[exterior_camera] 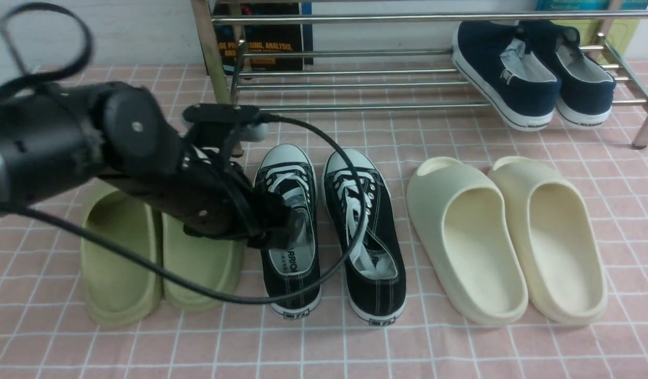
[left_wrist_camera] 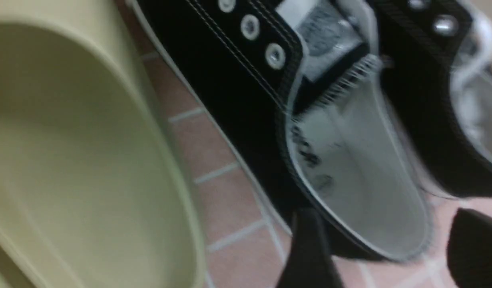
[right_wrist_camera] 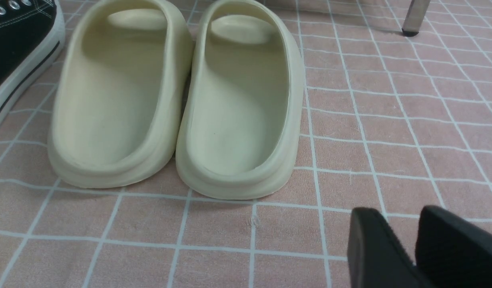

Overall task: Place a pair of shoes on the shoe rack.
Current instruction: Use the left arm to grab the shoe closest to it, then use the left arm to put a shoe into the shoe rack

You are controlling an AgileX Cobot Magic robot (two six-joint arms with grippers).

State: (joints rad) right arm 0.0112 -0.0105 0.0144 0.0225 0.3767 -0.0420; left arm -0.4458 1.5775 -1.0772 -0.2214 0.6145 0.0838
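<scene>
The pair of shoes stands side by side on the pink checked cloth, toes toward the shoe rack (exterior_camera: 355,84): the left black sneaker (exterior_camera: 289,184) and the right black sneaker (exterior_camera: 374,226). My left gripper (exterior_camera: 279,237) hangs over the left sneaker's heel opening. In the left wrist view the left gripper (left_wrist_camera: 389,248) is open, its fingers on either side of that sneaker's (left_wrist_camera: 349,160) heel rim; the other sneaker (left_wrist_camera: 421,100) lies beside it. My right gripper (right_wrist_camera: 409,240) is low over bare cloth, slightly open and holding nothing. The right arm does not show in the front view.
Green slides (exterior_camera: 118,263) lie close left of the sneakers, one green slide (left_wrist_camera: 70,140) filling the left side of the left wrist view. Cream slides (exterior_camera: 513,237) lie to the right, the cream slides (right_wrist_camera: 238,100) ahead of my right gripper. Navy slip-ons (exterior_camera: 513,79) occupy the rack's right end. A rack leg (right_wrist_camera: 415,16) stands beyond.
</scene>
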